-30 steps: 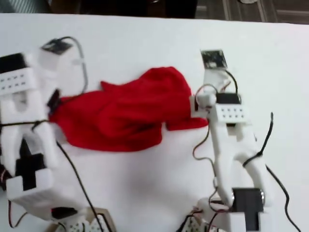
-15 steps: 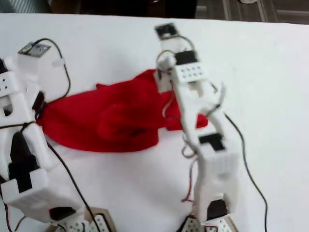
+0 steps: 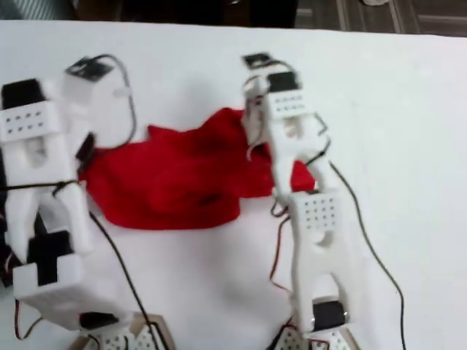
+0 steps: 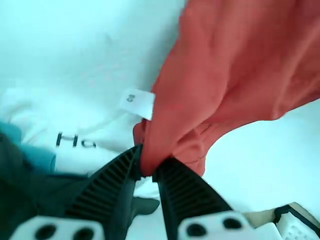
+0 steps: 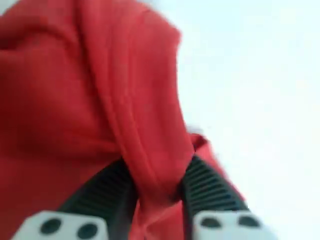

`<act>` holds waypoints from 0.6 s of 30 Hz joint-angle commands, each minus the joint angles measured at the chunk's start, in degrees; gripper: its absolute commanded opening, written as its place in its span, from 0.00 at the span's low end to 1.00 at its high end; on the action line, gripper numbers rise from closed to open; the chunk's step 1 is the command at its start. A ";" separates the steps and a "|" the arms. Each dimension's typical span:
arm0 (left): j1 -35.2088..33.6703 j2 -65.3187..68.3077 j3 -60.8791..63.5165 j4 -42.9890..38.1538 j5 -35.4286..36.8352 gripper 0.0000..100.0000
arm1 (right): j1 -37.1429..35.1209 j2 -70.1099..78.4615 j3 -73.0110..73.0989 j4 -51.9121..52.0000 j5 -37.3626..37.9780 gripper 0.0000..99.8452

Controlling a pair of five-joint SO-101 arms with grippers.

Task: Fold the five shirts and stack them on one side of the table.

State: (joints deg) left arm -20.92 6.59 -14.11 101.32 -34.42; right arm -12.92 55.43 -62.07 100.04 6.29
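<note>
At the left, my left arm [image 3: 44, 182] bends down to the edge of the crumpled red cloth shirt [image 3: 168, 182], which lies in the middle of the white worktop [image 3: 408, 109]. The left hand [image 4: 147, 167] is closed tight on a bunch of its fabric. At the right, my right arm [image 3: 314, 219] stretches forward over the shirt's other end, and the right hand [image 5: 157, 185] pinches a thick fold.
</note>
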 commanded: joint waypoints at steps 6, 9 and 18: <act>8.53 -2.90 -19.47 0.97 -0.09 0.02 | 12.09 -30.73 11.96 1.36 2.64 0.02; 10.11 -3.52 -22.90 1.05 0.00 0.02 | 14.99 -44.09 25.93 1.36 5.45 0.02; 21.01 -17.93 6.02 0.88 -0.53 0.02 | 22.02 -74.86 71.47 1.19 12.31 0.02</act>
State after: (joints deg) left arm -2.55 -5.01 -19.56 101.41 -34.42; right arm 7.12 -9.10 -3.34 100.13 16.13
